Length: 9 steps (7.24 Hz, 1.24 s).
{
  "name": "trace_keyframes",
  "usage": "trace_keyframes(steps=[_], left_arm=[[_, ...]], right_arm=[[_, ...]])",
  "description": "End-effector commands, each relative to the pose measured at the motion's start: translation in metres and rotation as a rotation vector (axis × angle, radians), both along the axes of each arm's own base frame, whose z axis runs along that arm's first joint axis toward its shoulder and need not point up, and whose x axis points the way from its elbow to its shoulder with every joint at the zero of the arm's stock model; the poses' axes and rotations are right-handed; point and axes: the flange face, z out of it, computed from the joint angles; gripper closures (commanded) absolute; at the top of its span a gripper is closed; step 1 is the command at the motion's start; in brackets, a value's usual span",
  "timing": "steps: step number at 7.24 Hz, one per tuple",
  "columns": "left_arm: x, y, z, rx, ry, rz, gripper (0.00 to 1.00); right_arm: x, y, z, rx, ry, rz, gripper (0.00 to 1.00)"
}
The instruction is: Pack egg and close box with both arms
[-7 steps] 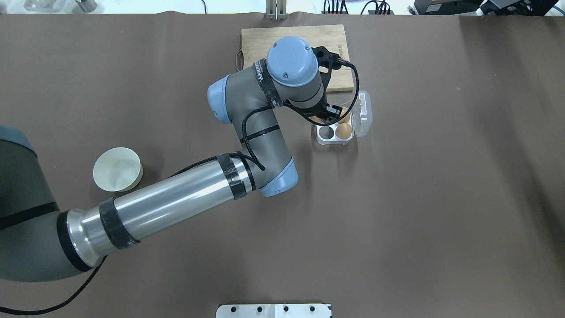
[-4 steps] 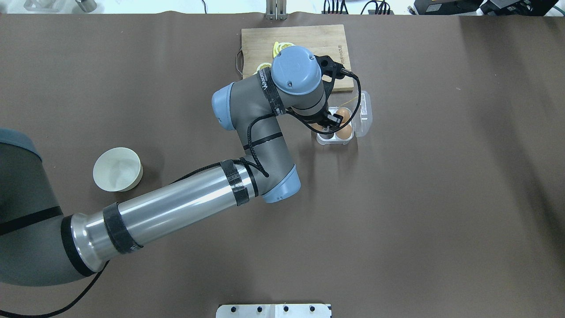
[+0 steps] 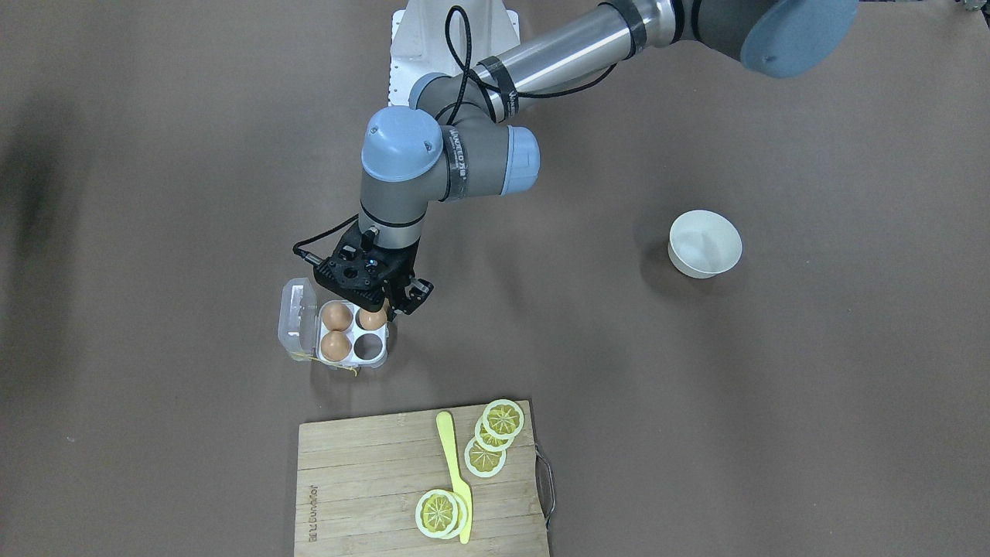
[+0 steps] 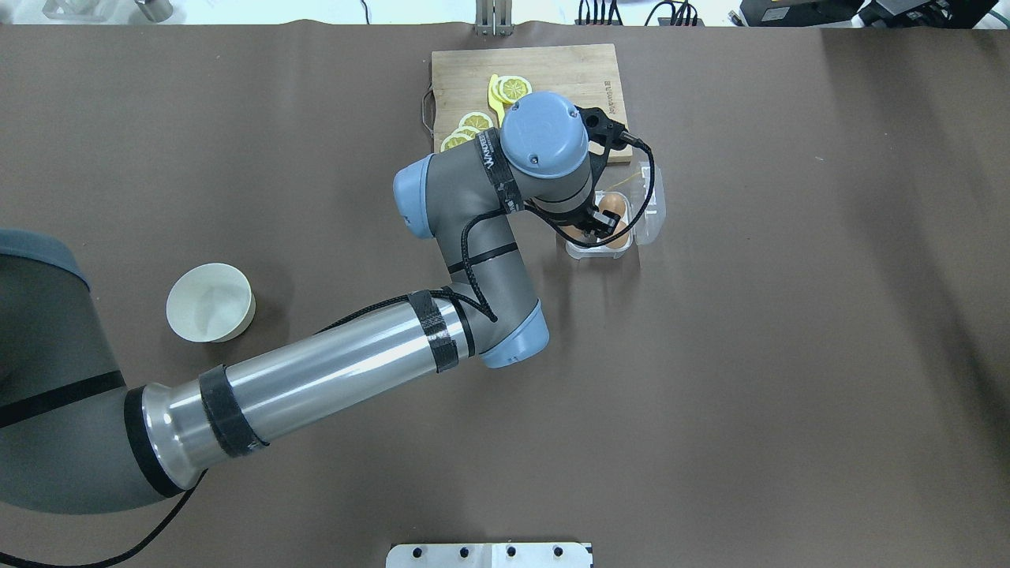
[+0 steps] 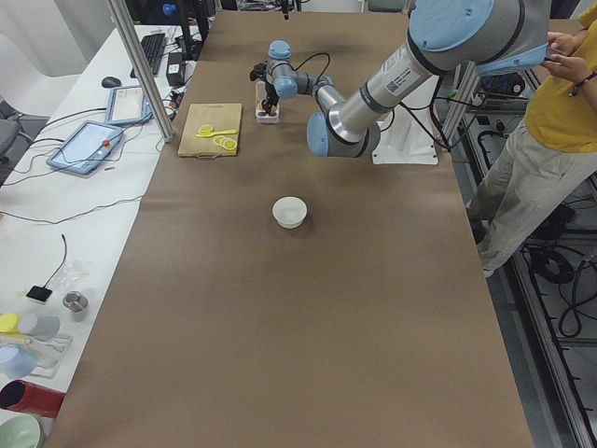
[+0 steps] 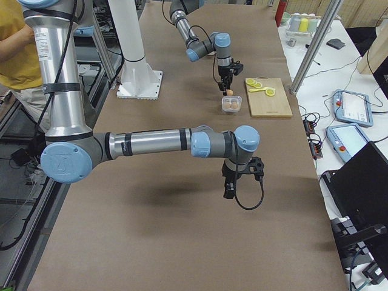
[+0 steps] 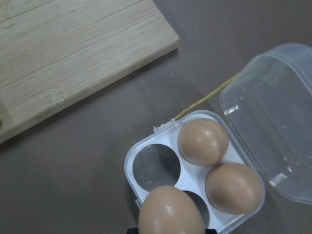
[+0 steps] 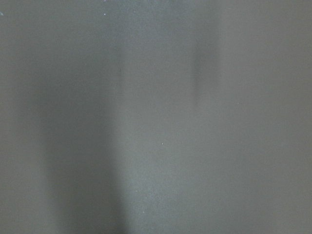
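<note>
My left gripper (image 3: 377, 308) is shut on a light-brown egg (image 7: 170, 212) and holds it just above the clear egg box (image 3: 378, 359). In the left wrist view the box (image 7: 130, 165) holds two more brown eggs (image 7: 203, 141) in the cells by the lid, and both cells on the other side are empty. The held egg hangs over the edge of one empty cell. The transparent lid (image 7: 273, 112) lies open, with a yellow string (image 7: 204, 101) at the hinge. My right gripper (image 6: 229, 188) shows only in the exterior right view, low over bare table; I cannot tell whether it is open or shut.
A wooden cutting board (image 3: 371, 480) with lemon slices (image 3: 495, 437) and a yellow knife (image 3: 452, 472) lies just beyond the box. A white bowl (image 3: 704, 244) stands on my left side. A person (image 5: 560, 112) stands beside the robot base.
My left wrist has barely moved, keeping the egg over the box's cells. The lemon slices on the board have come into view.
</note>
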Motion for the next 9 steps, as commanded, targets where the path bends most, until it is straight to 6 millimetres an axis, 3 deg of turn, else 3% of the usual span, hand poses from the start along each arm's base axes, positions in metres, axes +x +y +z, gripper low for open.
trace_keyframes(steps=[1,2,3,4,5,7,9], left_arm=[[-0.0001,-0.0011,-0.0126,0.015,0.008,-0.012,0.80],[0.0005,-0.0017,-0.0110,0.013,0.004,-0.013,0.74],[0.0007,-0.0034,-0.0095,0.017,-0.003,-0.025,0.54],[0.0039,0.0005,-0.0094,0.019,-0.003,-0.021,0.52],[0.0055,0.0026,-0.0094,0.019,-0.003,-0.018,0.42],[0.0055,0.0024,-0.0094,0.022,-0.005,-0.018,0.04],[0.0040,0.0039,-0.0124,0.026,-0.005,-0.010,0.03]], right_arm=[[0.0001,0.0007,0.0035,0.001,0.000,-0.009,0.00],[-0.0008,0.0002,0.0049,-0.001,0.000,-0.012,0.00],[-0.0001,-0.0004,0.0049,-0.001,0.000,-0.010,0.00],[-0.0001,-0.0004,0.0049,-0.001,0.000,-0.010,0.00],[-0.0001,-0.0004,0.0049,-0.001,0.000,-0.010,0.00],[-0.0001,-0.0004,0.0049,-0.001,0.000,-0.010,0.00],[-0.0001,-0.0005,0.0042,0.000,0.000,-0.010,0.00]])
